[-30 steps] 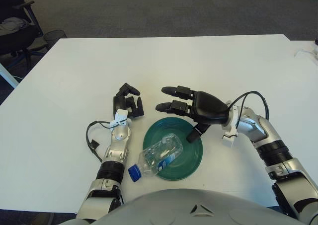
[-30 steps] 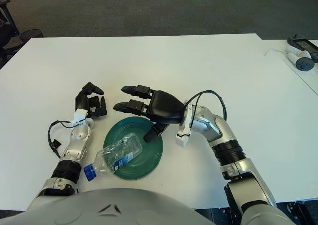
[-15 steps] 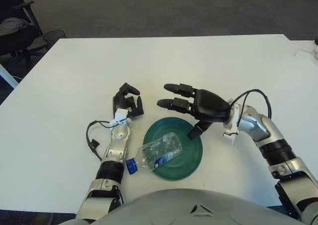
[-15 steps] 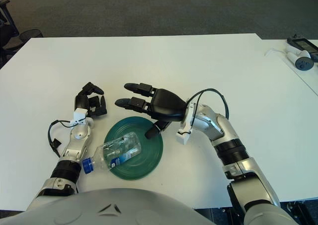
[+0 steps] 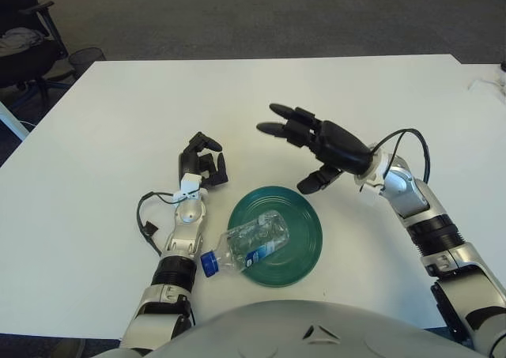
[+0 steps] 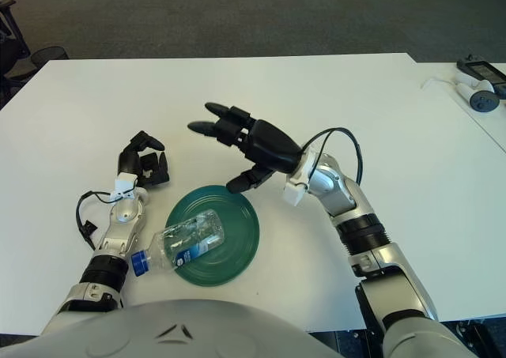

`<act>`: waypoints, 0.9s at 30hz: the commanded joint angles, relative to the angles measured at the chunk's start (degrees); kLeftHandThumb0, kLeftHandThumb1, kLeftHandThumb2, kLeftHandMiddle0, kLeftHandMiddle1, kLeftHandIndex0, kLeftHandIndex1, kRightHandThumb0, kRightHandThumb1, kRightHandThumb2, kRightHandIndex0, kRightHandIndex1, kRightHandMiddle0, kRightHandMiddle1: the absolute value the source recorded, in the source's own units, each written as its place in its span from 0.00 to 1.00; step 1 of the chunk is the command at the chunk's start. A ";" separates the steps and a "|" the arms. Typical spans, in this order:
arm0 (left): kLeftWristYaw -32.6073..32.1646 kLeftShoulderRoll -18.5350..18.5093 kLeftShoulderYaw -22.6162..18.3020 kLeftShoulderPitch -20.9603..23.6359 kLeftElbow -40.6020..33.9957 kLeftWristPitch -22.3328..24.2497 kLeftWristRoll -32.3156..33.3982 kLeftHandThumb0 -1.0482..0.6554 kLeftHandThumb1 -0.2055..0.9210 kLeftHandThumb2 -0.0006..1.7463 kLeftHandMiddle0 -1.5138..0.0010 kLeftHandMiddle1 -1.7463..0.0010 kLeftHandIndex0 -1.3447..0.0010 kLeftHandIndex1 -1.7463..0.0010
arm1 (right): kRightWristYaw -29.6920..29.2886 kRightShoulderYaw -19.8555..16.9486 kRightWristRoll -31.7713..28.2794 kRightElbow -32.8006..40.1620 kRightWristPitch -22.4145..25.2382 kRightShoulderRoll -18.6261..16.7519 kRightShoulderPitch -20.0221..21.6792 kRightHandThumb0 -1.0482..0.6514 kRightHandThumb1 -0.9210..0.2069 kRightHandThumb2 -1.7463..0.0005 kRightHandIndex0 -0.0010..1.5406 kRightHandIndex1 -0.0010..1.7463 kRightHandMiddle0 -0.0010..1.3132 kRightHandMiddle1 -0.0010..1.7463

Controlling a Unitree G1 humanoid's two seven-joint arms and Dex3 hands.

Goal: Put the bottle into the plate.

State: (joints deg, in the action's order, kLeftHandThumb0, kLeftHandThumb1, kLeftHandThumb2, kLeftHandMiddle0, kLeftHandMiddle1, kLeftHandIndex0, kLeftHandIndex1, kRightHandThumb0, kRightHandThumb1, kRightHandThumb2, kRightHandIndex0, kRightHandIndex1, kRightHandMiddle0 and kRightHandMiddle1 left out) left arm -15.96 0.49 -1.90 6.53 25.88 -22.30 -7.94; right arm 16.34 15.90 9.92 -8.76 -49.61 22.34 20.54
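A clear plastic bottle [image 5: 251, 242] with a blue cap and a blue label lies on its side across the left part of a green plate [image 5: 300, 231]. Its capped end sticks out over the plate's left rim onto the table. My right hand [image 5: 304, 141] hovers above the table just behind the plate, fingers spread and empty. My left hand [image 5: 202, 164] rests on the table to the left of the plate, fingers curled and holding nothing.
The white table [image 5: 118, 113] reaches its far edge near the top. A black cable [image 5: 145, 216] loops beside my left forearm. Controllers [image 6: 478, 85] lie at the table's far right. A chair [image 5: 28, 42] stands off the far left corner.
My right hand has lifted off the plate and drawn back and up, fingers spread. The bottle rolled slightly, then settled across the plate's left rim. The left hand stayed still.
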 commanded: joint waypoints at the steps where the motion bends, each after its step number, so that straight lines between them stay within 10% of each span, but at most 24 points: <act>1: 0.71 -0.05 -0.36 -1.24 2.01 1.83 0.60 0.31 0.35 0.84 0.18 0.00 0.47 0.00 | 1.90 -0.72 -10.14 0.06 3.96 -2.62 -0.56 0.16 0.01 0.70 0.09 0.05 0.00 0.38; 13: -0.33 -0.20 -0.66 -0.72 3.90 -0.32 0.23 0.30 0.32 0.86 0.16 0.00 0.45 0.00 | 5.58 -6.31 -28.19 -2.67 14.66 -10.25 -3.20 0.22 0.23 0.56 0.12 0.45 0.00 0.66; 27: -0.64 -0.23 -0.66 -0.87 3.19 0.71 0.29 0.29 0.29 0.89 0.15 0.00 0.43 0.00 | 16.09 -14.80 -40.74 -13.15 20.63 -20.75 -1.29 0.28 0.34 0.44 0.10 0.58 0.00 0.70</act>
State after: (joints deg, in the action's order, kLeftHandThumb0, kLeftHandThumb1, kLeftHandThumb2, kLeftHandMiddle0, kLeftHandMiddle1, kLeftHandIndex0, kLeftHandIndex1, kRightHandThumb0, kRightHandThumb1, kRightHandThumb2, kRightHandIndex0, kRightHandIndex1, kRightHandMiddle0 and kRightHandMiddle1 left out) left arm -16.92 0.55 -2.43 6.71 27.34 -24.22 -7.36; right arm 30.71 2.43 -30.31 -21.46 -29.22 2.61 18.41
